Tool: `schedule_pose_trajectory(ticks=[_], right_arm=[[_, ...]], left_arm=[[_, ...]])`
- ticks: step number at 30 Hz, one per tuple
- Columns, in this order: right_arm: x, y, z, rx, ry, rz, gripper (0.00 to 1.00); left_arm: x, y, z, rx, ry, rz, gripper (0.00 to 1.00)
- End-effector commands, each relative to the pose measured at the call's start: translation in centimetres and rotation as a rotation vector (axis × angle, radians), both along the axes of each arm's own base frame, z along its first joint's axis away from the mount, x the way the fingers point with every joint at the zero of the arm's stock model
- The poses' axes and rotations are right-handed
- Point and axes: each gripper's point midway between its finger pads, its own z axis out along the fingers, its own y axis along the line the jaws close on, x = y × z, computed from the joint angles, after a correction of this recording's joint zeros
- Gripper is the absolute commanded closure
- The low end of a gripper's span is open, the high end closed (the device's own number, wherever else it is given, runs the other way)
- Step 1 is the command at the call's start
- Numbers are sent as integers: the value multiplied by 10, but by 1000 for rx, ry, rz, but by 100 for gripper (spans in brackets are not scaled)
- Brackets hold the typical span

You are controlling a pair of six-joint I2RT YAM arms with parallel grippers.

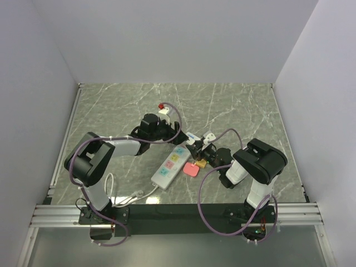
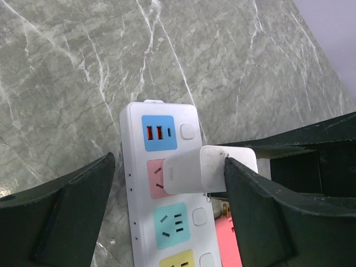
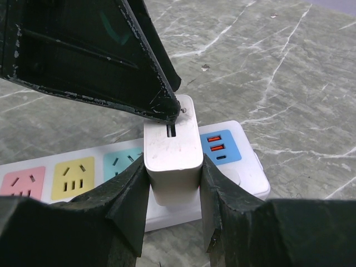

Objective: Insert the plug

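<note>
A white power strip (image 1: 168, 167) with coloured sockets lies on the marble table. My right gripper (image 3: 173, 183) is shut on a white plug block (image 3: 172, 150), one finger on each side. It holds the block in the air above the strip's pink socket, between the turquoise socket and the blue USB panel. In the left wrist view the plug (image 2: 206, 169) covers most of the pink socket; its pins are hidden. My left gripper (image 2: 167, 194) is open and straddles the strip (image 2: 167, 233). Its right finger (image 2: 267, 206) touches the plug's outer end.
A pink flat piece (image 1: 191, 169) and a small yellowish object (image 1: 201, 164) lie on the table beside the strip, under my right gripper. The strip's white cable (image 1: 133, 194) runs toward the near edge. White walls enclose the table.
</note>
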Motion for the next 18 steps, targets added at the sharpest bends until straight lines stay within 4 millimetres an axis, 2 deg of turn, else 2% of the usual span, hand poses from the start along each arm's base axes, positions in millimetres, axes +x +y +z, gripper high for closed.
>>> schedule_pose_trajectory(ticks=[1,12,18], right_arm=[[-12,3,-2,33,-19,20,100],[-22,4,-24,-10,38,10,100],[-23,3,-29,-24,50,-4,100]], left_arm=[[0,5,-18,70,11,17,16],[-13,4,-43,150,34,13,23],[-21,12,-55,161,52,35,23]])
